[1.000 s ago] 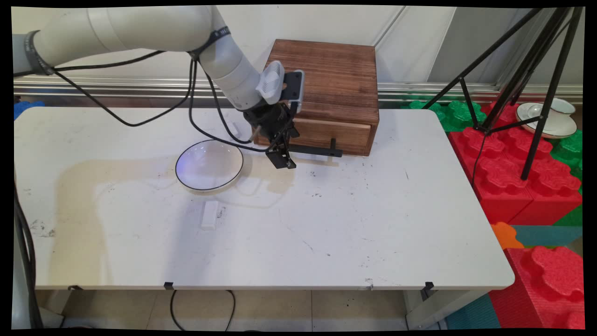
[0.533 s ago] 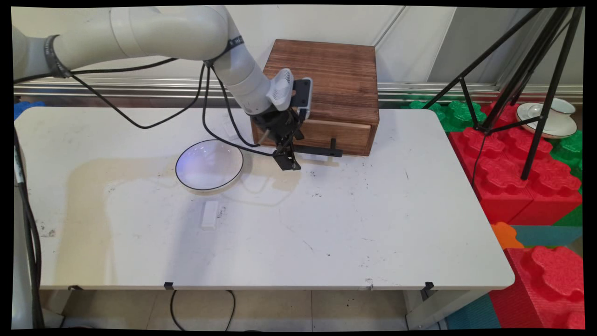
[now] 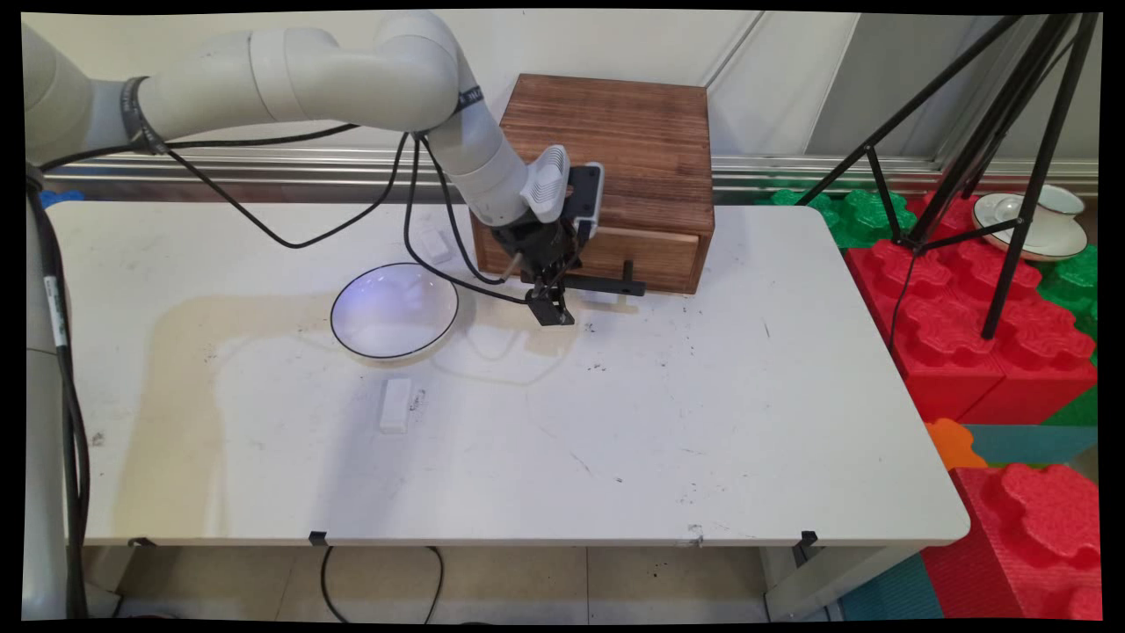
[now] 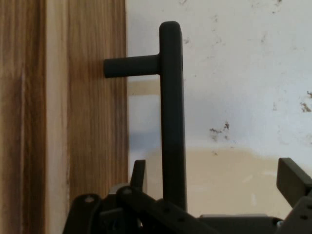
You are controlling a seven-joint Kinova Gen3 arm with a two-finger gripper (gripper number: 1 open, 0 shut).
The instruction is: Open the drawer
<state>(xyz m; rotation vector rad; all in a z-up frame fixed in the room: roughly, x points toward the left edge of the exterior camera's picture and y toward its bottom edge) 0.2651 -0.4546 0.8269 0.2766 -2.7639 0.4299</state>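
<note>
Jaws spread wide, nothing held; the drawer handle (image 4: 172,117) is straddled between the fingers (image 4: 292,178). The gripper (image 3: 550,303) is set low at the handle's left end, just before the wooden box (image 3: 615,149) at the table's (image 3: 703,422) far side. Bowl (image 3: 395,310) left of gripper, white block (image 3: 395,404) nearer.

Bright, even light falls from above. The arm (image 3: 290,75) casts a broad yellowish shadow over the counter (image 3: 615,422) toward its left edge and under the hand (image 3: 551,309). The bowl (image 3: 394,310) shows soft glare. The hand view is sharp on the handle (image 4: 171,112), with the hand's nearest parts slightly soft.
</note>
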